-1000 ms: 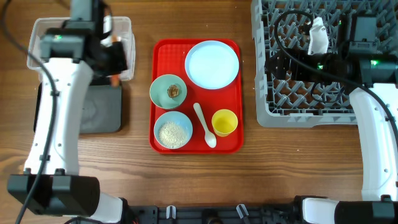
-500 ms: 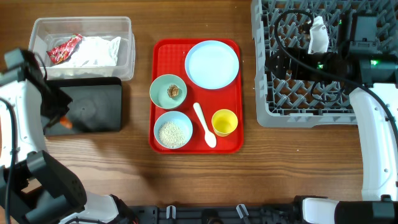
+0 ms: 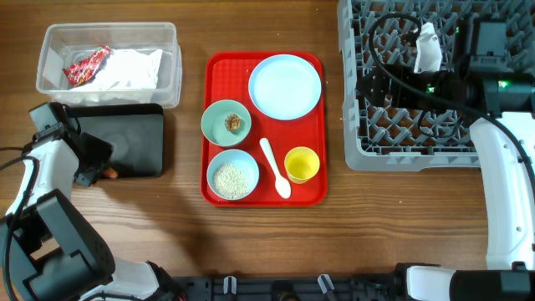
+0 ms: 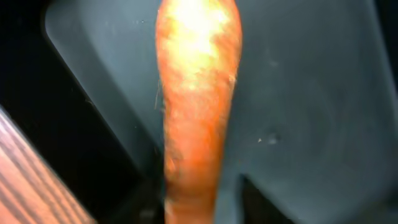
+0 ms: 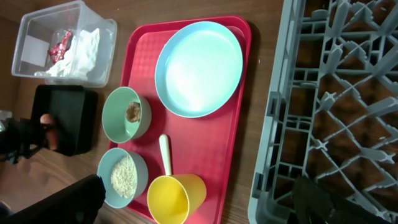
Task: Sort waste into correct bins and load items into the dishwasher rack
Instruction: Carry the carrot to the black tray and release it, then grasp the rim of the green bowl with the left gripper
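Over the dishwasher rack (image 3: 401, 142), your right gripper (image 3: 372, 90) hangs wide open and empty. You're on waste sorting: at the black tray (image 3: 134, 138) corner, the left gripper (image 3: 96, 167) has the carrot piece (image 4: 196, 106). It's being released. Next, make sure it lands inside.

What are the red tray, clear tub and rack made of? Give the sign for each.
Red tray: likely plastic, finely textured and slightly glossy, uniform colour. Clear tub: see-through plastic; its contents show through the walls. Rack: seemingly moulded grey plastic, matt, an open grid with pegs.
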